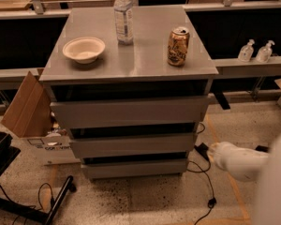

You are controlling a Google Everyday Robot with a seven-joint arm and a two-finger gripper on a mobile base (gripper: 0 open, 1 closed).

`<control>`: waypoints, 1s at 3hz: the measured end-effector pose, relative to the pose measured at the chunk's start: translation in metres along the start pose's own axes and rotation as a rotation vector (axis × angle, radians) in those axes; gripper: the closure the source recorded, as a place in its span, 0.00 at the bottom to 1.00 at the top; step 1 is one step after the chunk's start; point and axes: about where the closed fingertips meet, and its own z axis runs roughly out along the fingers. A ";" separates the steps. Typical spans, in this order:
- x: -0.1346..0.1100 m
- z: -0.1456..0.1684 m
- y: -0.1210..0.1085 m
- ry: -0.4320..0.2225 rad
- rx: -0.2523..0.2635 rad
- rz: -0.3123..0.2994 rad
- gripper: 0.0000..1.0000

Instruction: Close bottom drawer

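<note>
- Bottom drawer (pixel 135 168) sits at the foot of the grey cabinet (pixel 131 64), low and centre in the frame, just above the speckled floor (pixel 145 200).
- Its plain grey front shows a dark gap along its upper edge, beneath the middle drawer (pixel 133 146).
- Higher up, the top drawer (pixel 129 112) has the widest front, so the three fronts narrow step by step downward.
- At the lower right, the gripper (pixel 215 152) hangs on the end of a white arm (pixel 246 165), right of the bottom drawer's right end and apart from it; whether it is wide or narrow cannot be told.
- On the cabinet top stand a pale bowl (pixel 84 49) at left, a clear water bottle (pixel 123 18) at the back, and a brown can (pixel 178 46) at right, all upright and well apart.
- A cardboard box (pixel 27 108) leans beside the cabinet's left side.
- Black cables (pixel 207 191) trail on the floor below the gripper.
- Two pump bottles (pixel 246 51) stand on a ledge at the upper right.
</note>
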 end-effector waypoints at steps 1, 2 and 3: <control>0.021 -0.052 0.004 -0.010 -0.040 -0.029 1.00; 0.018 -0.076 0.017 -0.054 -0.055 -0.005 1.00; 0.012 -0.081 0.028 -0.103 -0.089 -0.012 1.00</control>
